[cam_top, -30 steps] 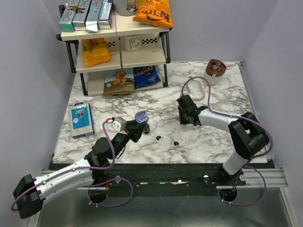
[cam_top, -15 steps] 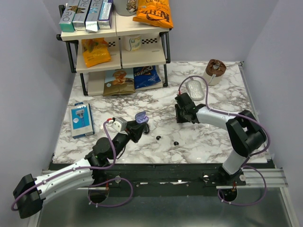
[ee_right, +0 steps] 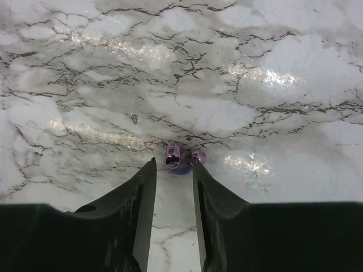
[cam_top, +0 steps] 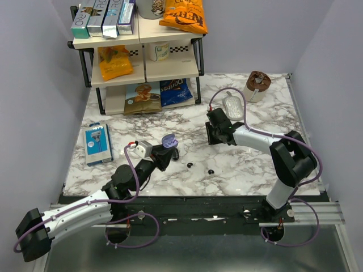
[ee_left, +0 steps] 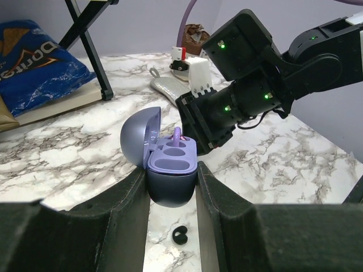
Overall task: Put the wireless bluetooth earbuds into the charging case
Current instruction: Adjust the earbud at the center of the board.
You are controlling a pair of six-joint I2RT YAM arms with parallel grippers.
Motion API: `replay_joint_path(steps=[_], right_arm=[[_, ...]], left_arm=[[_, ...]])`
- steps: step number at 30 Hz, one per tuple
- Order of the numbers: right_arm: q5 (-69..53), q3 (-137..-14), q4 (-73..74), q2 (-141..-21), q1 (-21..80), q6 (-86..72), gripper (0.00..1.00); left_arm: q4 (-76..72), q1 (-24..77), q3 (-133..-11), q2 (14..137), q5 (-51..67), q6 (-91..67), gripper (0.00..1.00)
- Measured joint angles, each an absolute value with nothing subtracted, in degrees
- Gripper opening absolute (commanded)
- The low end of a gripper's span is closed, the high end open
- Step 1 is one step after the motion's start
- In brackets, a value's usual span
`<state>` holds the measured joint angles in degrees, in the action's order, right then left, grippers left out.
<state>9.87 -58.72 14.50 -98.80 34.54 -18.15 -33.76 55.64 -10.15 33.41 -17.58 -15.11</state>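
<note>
Charging case (ee_left: 170, 164), lid back and sockets upward for loading, clamped in left gripper (ee_left: 172, 177); two earbuds (cam_top: 189, 165) loose on table (cam_top: 255, 164) just beyond; right gripper (ee_right: 173, 165), jaws narrowly parted, empty, at pale purple bits (ee_right: 172, 156).

Overhead plus wrist close-ups, shared table (cam_top: 255, 170)

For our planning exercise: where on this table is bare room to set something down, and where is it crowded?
Free: marble between the shelf rack and right gripper; also between earbuds and right arm. Crowded: around the left gripper's charging case.
</note>
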Motion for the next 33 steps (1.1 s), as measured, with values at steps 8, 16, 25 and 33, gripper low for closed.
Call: replay_joint_path(steps=[8, 16, 25, 33], right_arm=[[9.8, -58.7, 14.4, -98.8, 35.0, -16.3, 0.47], [9.7, -58.7, 14.4, -98.8, 36.0, -15.3, 0.47], [9.5, -58.7, 14.1, -99.0, 36.1, -15.1, 0.47], [9.5, -59.2, 13.9, -101.1, 36.1, -15.0, 0.46]], left_arm=[[-33.8, 55.6, -10.1, 33.6, -17.6, -15.2, 0.0], [-33.8, 55.6, -10.0, 33.6, -17.6, -15.3, 0.0], [-33.8, 55.6, -9.9, 33.6, -17.6, -15.3, 0.0], [-33.8, 55.6, -9.8, 33.6, -17.6, -15.5, 0.0]])
